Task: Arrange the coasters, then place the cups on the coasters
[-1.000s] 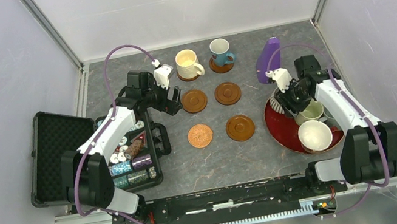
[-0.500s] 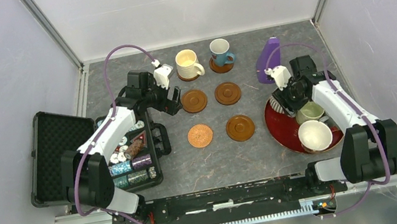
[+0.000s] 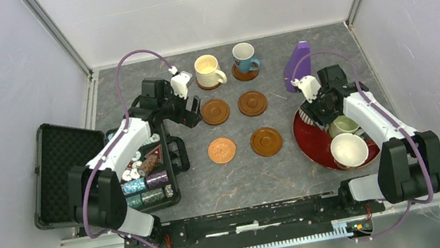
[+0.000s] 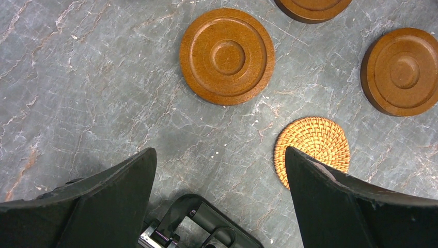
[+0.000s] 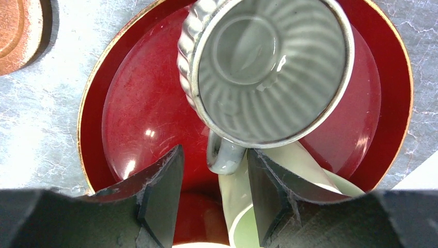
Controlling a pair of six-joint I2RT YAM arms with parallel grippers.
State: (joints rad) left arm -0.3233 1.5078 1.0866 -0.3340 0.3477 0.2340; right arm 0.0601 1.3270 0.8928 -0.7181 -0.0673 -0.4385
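Right gripper (image 5: 214, 155) over the red tray (image 5: 134, 113): jaws half open, straddling the handle (image 5: 223, 155) of the grey striped mug (image 5: 268, 67) without clamping it (mouth faces the wrist camera, handle pointing back at the gripper). Left gripper (image 4: 219, 152) hangs jaws wide, empty, above the worktop (image 4: 77, 77) near the coasters (image 4: 227, 56).

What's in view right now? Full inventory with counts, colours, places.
coasters: six, brown, in a two-wide grid mid-table; woven coaster is orange, front left
cups on coasters: two, cream cup and blue cup, back row
cups on tray: three seen, grey ribbed cup, pale green cup, white cup
tray: one, red, right
cone: one, purple, behind tray
case: one, black, open, left
poker chips: many, mixed, in case
left tool: open, over bare table by coasters
right tool: open, astride grey cup's handle
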